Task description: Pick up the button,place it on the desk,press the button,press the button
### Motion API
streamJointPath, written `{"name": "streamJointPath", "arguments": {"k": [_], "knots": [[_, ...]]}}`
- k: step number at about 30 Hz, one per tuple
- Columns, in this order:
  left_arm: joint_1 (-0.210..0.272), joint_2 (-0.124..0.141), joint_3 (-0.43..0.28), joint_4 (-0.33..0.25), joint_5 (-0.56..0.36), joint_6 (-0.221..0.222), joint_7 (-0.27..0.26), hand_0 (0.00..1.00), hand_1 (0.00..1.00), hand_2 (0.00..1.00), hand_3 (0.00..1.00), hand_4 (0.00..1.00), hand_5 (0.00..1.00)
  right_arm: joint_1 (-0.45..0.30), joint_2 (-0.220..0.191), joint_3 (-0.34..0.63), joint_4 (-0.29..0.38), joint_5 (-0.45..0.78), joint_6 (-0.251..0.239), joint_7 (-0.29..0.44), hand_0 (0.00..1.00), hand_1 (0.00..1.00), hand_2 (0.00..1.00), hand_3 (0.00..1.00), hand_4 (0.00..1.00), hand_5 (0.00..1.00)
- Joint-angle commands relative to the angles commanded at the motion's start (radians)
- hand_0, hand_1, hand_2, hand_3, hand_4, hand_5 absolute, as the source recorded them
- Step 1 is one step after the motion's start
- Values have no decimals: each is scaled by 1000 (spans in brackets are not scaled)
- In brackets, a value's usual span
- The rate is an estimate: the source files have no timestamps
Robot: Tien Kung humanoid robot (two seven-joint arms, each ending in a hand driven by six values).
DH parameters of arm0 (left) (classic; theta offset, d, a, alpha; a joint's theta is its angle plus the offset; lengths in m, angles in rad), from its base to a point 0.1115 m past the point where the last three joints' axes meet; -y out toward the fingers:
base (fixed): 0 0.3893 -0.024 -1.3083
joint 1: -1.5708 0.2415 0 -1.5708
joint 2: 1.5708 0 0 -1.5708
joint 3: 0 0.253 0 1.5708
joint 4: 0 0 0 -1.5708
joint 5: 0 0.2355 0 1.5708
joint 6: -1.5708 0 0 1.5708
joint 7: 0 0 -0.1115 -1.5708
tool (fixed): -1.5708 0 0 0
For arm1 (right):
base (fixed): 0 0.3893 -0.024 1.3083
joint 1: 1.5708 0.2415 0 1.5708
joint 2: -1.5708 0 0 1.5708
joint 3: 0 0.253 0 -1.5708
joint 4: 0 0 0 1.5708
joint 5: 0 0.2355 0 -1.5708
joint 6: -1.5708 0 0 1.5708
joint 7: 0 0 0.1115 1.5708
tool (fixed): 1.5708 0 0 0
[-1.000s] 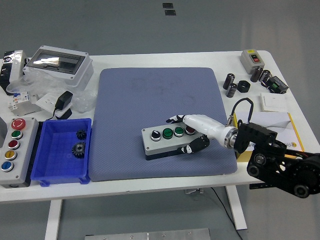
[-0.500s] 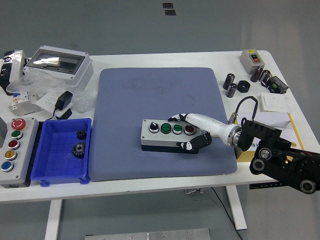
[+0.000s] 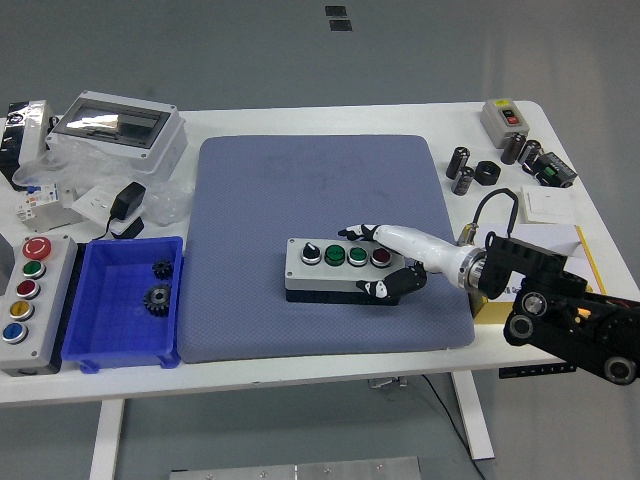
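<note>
A grey button box (image 3: 338, 262) with a black knob, two green buttons and a red one lies flat on the blue-grey mat (image 3: 300, 180), right of the mat's middle. My right hand (image 3: 362, 262) grips the box's right end: the white fingers (image 3: 358, 233) reach over its far edge and the black thumb (image 3: 385, 288) presses on its near side. The right arm (image 3: 560, 310) comes in from the lower right. The left arm is out of sight.
A larger grey panel of coloured buttons (image 3: 25, 295) and a blue bin with two gears (image 3: 125, 300) sit at the left. A clear-lidded enclosure (image 3: 115, 125) and black adapter (image 3: 127, 205) are back left. A switch box (image 3: 505, 118), black cylinders (image 3: 462, 170) and a booklet (image 3: 560, 250) lie at the right.
The button box was askew, its left end nearer the front; it now rests straight on the mat, slightly farther back. My right hand stayed around its right end.
</note>
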Motion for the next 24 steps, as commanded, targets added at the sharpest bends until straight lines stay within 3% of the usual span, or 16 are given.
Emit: {"name": "streamJointPath", "arguments": {"k": [11,20,24], "knots": [[3,-2,-3,0,9,-3,3,667,625,560,617,639,257,1,-39,64,50,77,81,3,939,911,910,975,378,2],[3,-4,0,0,7,-4,3,666,625,559,614,635,247,-11,-35,71,42,72,77,5,974,924,926,990,399,2],[6,-4,0,-1,6,-5,4,667,625,556,613,626,235,-8,-83,131,108,89,93,-7,998,946,956,998,412,2]]}}
